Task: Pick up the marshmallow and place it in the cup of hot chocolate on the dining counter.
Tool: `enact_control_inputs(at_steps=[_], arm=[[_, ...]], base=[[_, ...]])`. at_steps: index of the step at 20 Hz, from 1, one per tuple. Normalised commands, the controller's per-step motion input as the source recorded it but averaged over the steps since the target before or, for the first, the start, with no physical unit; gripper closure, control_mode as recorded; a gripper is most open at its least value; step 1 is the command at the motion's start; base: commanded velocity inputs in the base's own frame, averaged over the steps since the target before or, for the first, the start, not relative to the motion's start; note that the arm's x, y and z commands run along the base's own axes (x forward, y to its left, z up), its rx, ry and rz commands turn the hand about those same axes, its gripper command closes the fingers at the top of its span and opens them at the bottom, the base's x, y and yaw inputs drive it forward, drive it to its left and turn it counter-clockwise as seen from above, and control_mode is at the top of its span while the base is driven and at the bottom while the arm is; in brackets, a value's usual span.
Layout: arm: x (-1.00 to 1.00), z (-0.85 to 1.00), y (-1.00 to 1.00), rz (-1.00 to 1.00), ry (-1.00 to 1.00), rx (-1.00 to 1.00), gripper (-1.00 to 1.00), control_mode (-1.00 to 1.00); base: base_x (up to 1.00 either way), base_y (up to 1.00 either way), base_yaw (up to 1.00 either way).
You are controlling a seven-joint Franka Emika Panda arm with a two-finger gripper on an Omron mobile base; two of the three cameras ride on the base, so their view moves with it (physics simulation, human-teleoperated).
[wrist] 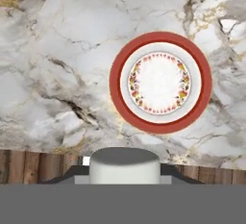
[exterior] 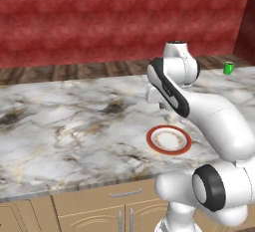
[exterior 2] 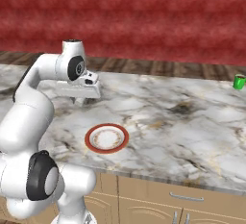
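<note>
The gripper [wrist: 125, 174] is closed on the stubby whitish-grey marshmallow [wrist: 125, 163], above the white-grey veined marble table [exterior: 74, 121] at the near left side of the round red-rimmed white plate [exterior 2: 89, 139]. The small bright green cylindrical cup [exterior 2: 239, 81] stands well apart, near the table's far right edge.

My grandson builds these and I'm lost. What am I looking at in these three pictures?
It is a computer-drawn kitchen. A white robot arm stands before a marble counter. Two pictures come from cameras behind the arm, left and right; the third looks down from its hand. On the counter lie a red-rimmed plate and, far to the right, a small green cup. The gripper appears closed on a small whitish marshmallow, over the counter at the plate's near left side.
</note>
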Motion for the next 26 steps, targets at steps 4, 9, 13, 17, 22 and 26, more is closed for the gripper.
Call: enact_control_inputs(at_steps=[4,9,13,17,22,26], arm=[[-0.71,0.26,0.0,0.35,-0.21,-0.07,1.0,-1.0],[-0.75,0.27,0.0,0.19,-0.22,0.0,1.0,-1.0],[-0.59,0.02,0.0,0.08,-0.26,0.01,1.0,-1.0],[-0.28,0.11,0.0,0.02,-0.18,0.07,1.0,-1.0],[0.0,0.01,0.0,0.0,-0.02,0.01,1.0,-1.0],[0.0,0.0,-0.02,0.0,0.02,0.0,1.0,-1.0]], base=[[0.0,0.0,0.0],[0.0,0.0,0.0],[0.0,0.0,0.0],[0.0,0.0,0.0],[0.0,0.0,0.0],[0.0,0.0,0.0]])
